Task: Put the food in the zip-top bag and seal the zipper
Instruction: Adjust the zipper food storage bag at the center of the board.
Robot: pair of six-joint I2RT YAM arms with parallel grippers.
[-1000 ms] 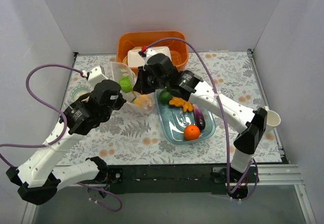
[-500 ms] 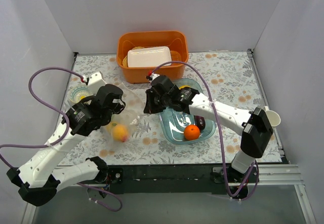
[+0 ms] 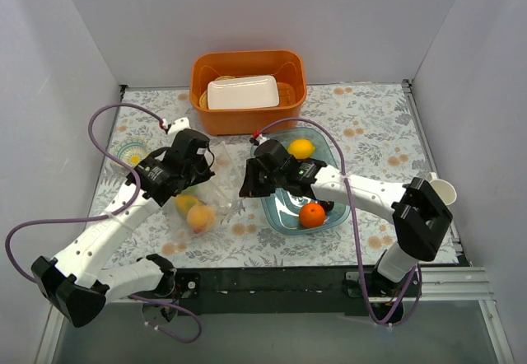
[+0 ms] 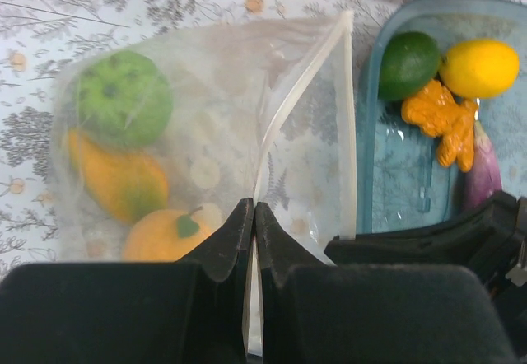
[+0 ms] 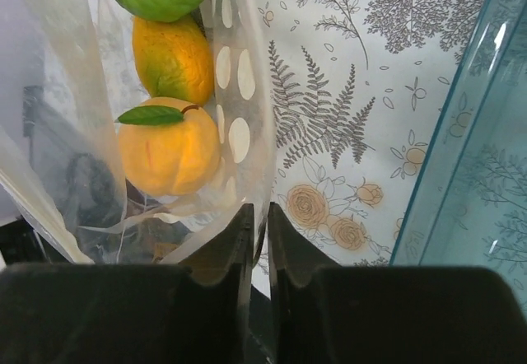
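The clear zip-top bag [image 3: 207, 206] lies on the mat left of the blue tray [image 3: 329, 160]. It holds a green fruit [image 4: 123, 96], a yellow-green mango [image 4: 123, 183] and an orange-yellow peach [image 4: 165, 236]. My left gripper [image 4: 254, 209] is shut on the whitish zipper strip [image 4: 300, 92] at the bag's mouth. My right gripper [image 5: 259, 212] is opening at the bag's edge, beside the peach. In the tray lie a lemon [image 3: 301, 148], an orange [image 3: 311, 214], a green fruit [image 4: 410, 63], an orange piece [image 4: 440, 117] and a purple eggplant [image 4: 482, 175].
An orange bin [image 3: 202, 80] with a white tray [image 3: 241, 92] stands at the back. A white cup [image 3: 443, 189] sits at the right edge. A round patterned dish [image 3: 130, 151] lies at the left. White walls close in three sides.
Both grippers have come down and toward the near edge with the bag, which was held up and now lies on the mat. The fruits inside slid down with it.
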